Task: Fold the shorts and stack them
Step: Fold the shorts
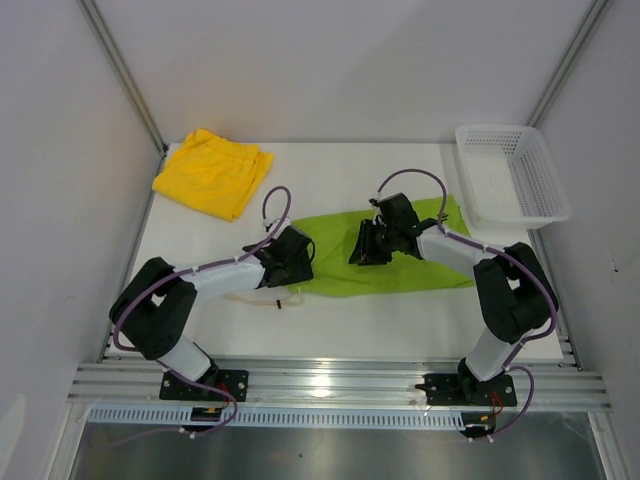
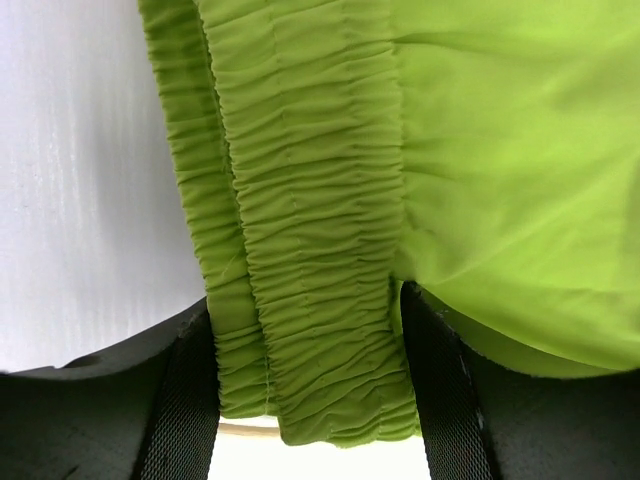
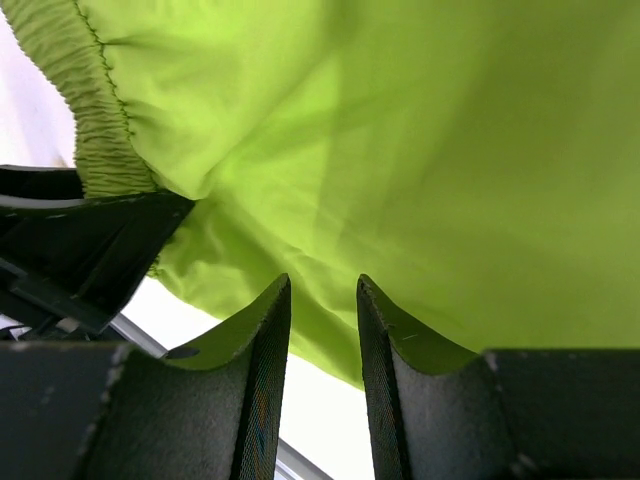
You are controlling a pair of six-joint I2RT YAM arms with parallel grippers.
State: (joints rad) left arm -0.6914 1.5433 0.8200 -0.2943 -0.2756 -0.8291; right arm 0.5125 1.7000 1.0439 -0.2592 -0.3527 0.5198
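Observation:
The lime green shorts (image 1: pixel 405 262) lie spread flat across the middle of the table. Their gathered waistband (image 2: pixel 310 200) runs between the fingers of my left gripper (image 2: pixel 308 330), whose jaws stand wide on either side of the flat, unsqueezed band. From above, my left gripper (image 1: pixel 290 256) sits at the shorts' left end. My right gripper (image 1: pixel 372 245) hovers over the middle of the green cloth (image 3: pixel 400 130), and its fingertips (image 3: pixel 322 285) are apart with nothing between them. The yellow shorts (image 1: pixel 213 172) lie folded at the far left corner. A white drawstring (image 1: pixel 262 297) trails on the table.
A white mesh basket (image 1: pixel 512 175) stands at the far right corner, partly past the table edge. White walls close in the back and sides. A metal rail (image 1: pixel 330 385) runs along the near edge by the arm bases.

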